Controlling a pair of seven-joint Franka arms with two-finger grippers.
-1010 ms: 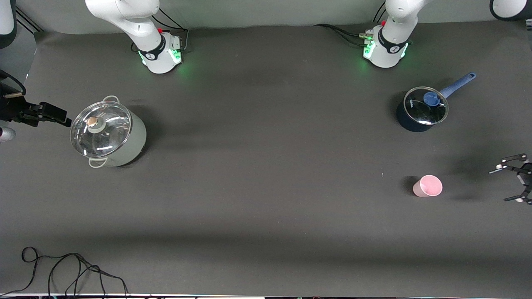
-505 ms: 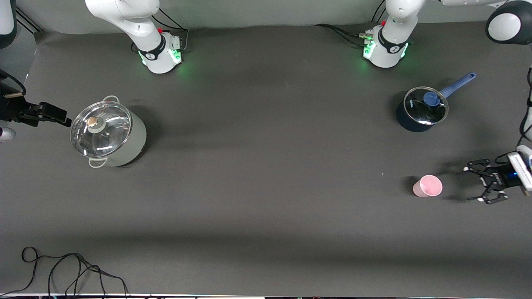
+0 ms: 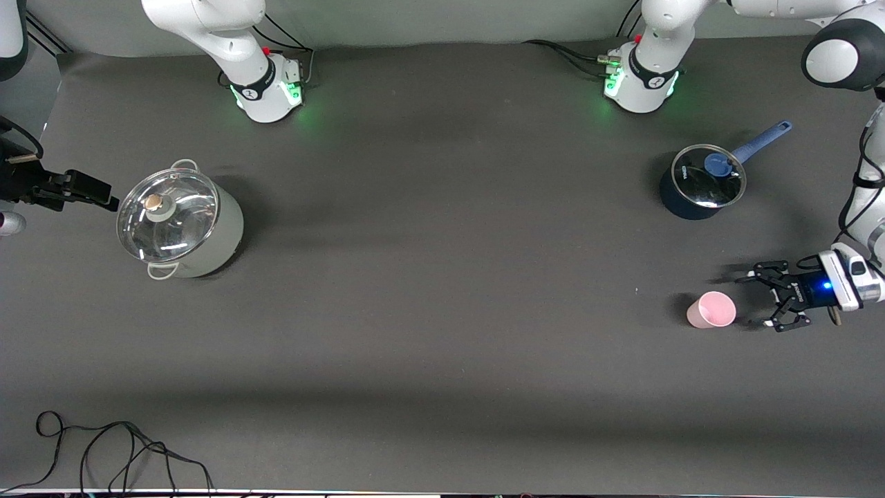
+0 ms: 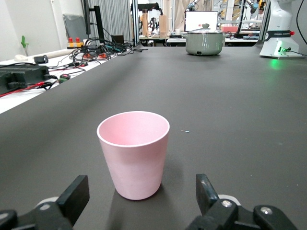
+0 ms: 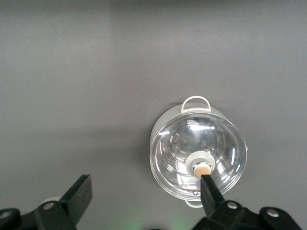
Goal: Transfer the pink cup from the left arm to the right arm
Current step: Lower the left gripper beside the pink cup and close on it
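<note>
So the pink cup (image 3: 711, 310) is standing upright on the dark table (image 3: 442, 311) toward the left arm's end, nearer the front camera than the little blue saucepan (image 3: 700, 182) with its glass lid. The left gripper (image 3: 764, 296) is down low just beside the cup, fingers spread wide and pointed at it, not touching yet as far as I can tell; in the left wrist view the cup (image 4: 134, 153) sits just ahead of the gap between the two fingertips (image 4: 76, 196). The right gripper (image 5: 144, 201) waits up high with its fingers apart, nothing in them, hanging over the big grey-green pot (image 3: 181, 223) at the right arm's end; it's mostly cut off in the front view.
</note>
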